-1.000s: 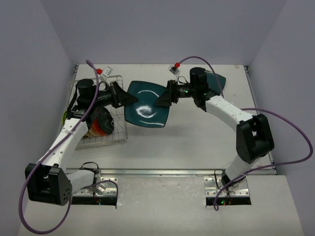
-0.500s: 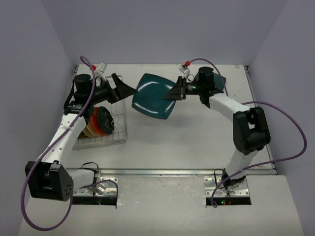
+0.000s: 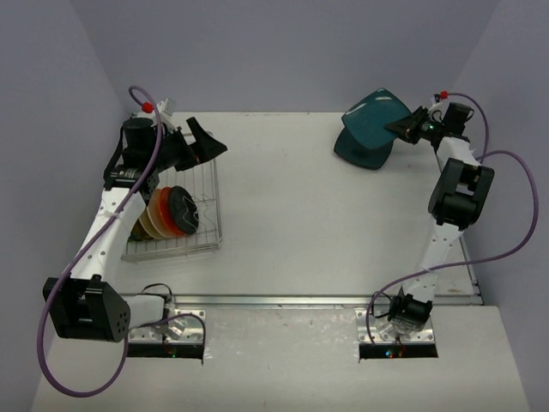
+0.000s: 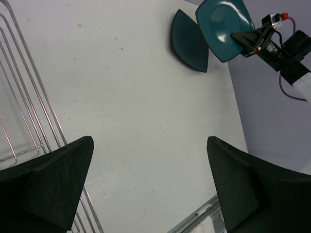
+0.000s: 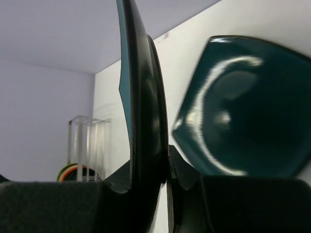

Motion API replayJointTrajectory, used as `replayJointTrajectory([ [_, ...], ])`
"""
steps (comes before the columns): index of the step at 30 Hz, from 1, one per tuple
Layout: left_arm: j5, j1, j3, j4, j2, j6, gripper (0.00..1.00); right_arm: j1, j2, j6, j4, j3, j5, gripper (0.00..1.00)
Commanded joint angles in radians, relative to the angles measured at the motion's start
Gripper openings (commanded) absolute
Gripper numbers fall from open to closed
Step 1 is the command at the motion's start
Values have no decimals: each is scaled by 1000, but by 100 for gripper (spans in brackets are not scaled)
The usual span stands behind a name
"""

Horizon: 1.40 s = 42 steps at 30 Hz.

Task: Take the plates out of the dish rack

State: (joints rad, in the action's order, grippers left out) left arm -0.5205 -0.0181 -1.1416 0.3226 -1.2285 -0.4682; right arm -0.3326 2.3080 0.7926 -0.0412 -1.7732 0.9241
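Pale lilac walls close in a white surface point(image 3: 292, 206). From above, the left pincer point(image 3: 210, 140) hangs spread wide and empty. The rack point(image 3: 171, 251) sits below it and a little nearer. The rack holds upright plates point(image 3: 167, 213): black, red, orange and a yellowish one. That makes at least four, though the exact count is hard to tell. At the far right corner the right pincer point(image 3: 401, 129) grips a teal plate point(image 3: 375, 112) by its rim. It is tilted over a second teal plate point(image 3: 358, 150), which lies flat just beneath it.

In the left wrist view the fingers point(image 4: 53, 184) stand far apart with nothing between them. Rack wires run beside one finger, and both teal plates lie well ahead.

In the right wrist view the teal plate point(image 5: 143, 97) is edge-on, pinched between the jaws. The second teal plate point(image 5: 243, 107) lies beyond the tips, and the rack is far off.

The plates look rigid and glossy, so they are probably slippery, breakable and moderately heavy. The raised top rim of each standing plate seems the place to pinch. Count: one rack, two teal plates already out, at least four plates left in it.
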Motion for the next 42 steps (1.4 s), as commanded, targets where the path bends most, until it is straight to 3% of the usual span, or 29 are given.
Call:
replayJointTrajectory([
  [1, 27, 7, -8, -11, 11, 27, 100, -49, 42, -162, 98, -161, 109, 0],
  [13, 39, 18, -3, 23, 21, 64, 100, -79, 180, -257, 161, -261, 240, 0],
  [24, 34, 18, 27, 27, 31, 69, 100, -75, 246, -290, 184, -276, 203, 1],
  [27, 30, 18, 34, 23, 29, 66, 100, -69, 260, -323, 209, -285, 180, 8],
  [31, 31, 18, 36, 26, 27, 68, 100, -57, 263, -358, 249, -300, 121, 28],
  [36, 24, 18, 40, 24, 27, 70, 100, -48, 256, -434, 319, -335, 14, 40],
  [42, 16, 18, 48, 19, 27, 66, 100, -48, 235, -521, 409, -373, -174, 66],
])
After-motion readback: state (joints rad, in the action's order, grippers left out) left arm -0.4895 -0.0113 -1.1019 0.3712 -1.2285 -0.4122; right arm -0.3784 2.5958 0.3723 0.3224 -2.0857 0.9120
